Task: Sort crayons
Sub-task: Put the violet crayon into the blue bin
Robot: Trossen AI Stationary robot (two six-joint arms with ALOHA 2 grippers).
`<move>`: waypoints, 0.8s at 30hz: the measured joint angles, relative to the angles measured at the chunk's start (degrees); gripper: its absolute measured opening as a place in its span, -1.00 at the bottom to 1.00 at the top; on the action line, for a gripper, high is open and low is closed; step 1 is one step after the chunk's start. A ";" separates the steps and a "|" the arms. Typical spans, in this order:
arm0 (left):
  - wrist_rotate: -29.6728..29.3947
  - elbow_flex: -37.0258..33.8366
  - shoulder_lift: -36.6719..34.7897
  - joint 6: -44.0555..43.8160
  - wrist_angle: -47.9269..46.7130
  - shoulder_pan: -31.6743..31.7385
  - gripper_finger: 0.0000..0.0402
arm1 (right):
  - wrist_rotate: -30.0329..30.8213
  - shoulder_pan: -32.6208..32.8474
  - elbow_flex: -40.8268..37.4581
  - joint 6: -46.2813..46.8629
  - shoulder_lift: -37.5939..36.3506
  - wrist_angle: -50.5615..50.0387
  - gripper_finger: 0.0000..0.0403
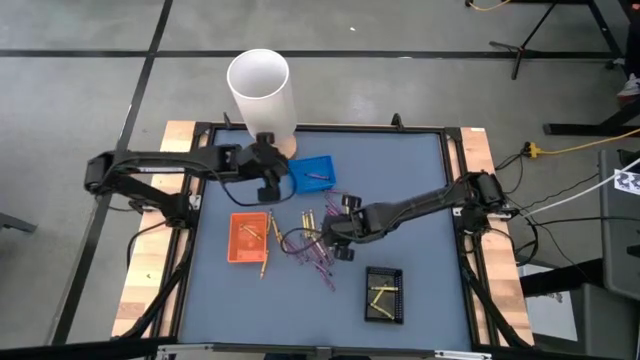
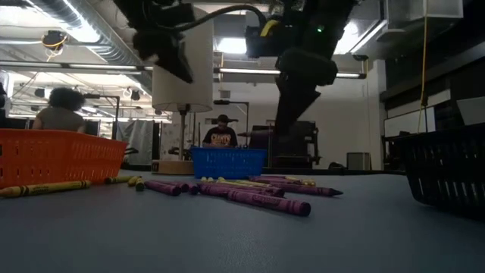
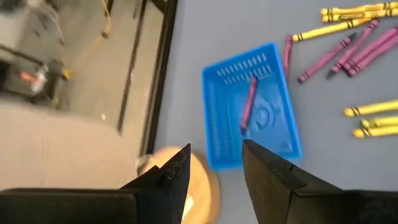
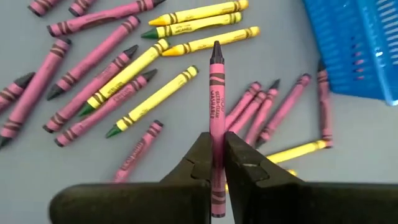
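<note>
Left gripper hangs with fingers apart and empty just over the near edge of the blue tray, which holds one purple-pink crayon; the orange tray lies beside the loose pile. Centre of table: yellow and purple-pink crayons scattered between the trays. Right gripper is pinched narrow on a single purple-pink crayon, lifted above the pile; the black tray at right holds yellow crayons.
</note>
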 joint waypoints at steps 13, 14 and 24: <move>21.53 0.00 -5.00 -13.09 -13.95 -2.34 -0.35 | 4.50 -11.16 1.05 -12.32 -0.04 3.01 -0.91; 22.73 0.00 -4.80 -13.24 -13.94 -2.87 -0.35 | 4.49 -12.33 1.05 -12.77 -0.04 4.16 -0.91; 24.67 0.00 -4.69 -16.09 -13.90 -9.34 -0.35 | -5.34 -21.85 1.03 -19.68 -0.07 15.74 -0.91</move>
